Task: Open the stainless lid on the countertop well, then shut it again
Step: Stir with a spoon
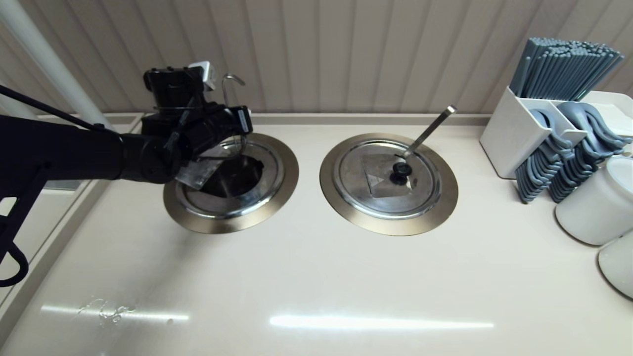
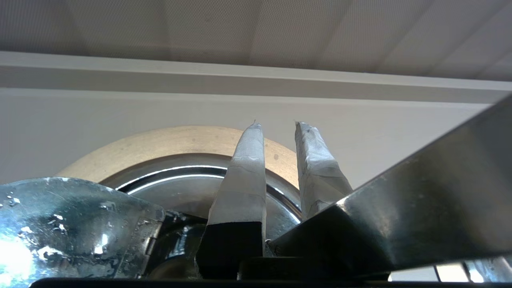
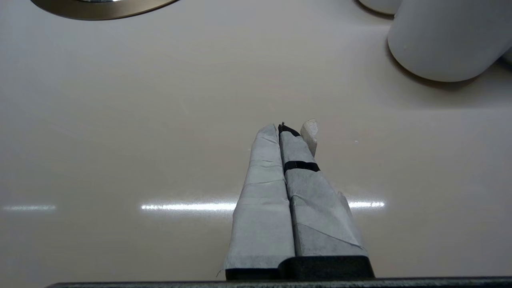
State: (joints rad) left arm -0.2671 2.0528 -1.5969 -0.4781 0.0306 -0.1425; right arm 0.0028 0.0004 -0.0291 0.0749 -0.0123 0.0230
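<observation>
The countertop well is the left one, with a wide bronze-grey ring. The thin hook-ended ladle handle rises behind it. The stainless lid still rests in the well, but its wedge flap is tilted up, baring the dark pot opening. My left gripper hovers over the well's rear left. In the left wrist view the ladle handle runs in between the bases of the narrowly parted fingers. The black knob is hidden. My right gripper is shut and empty above bare counter.
The twin ringed well holds a closed lid with a black knob and a straight thick ladle handle. At the right stand a white holder of grey chopsticks, grey spoons and white bowls.
</observation>
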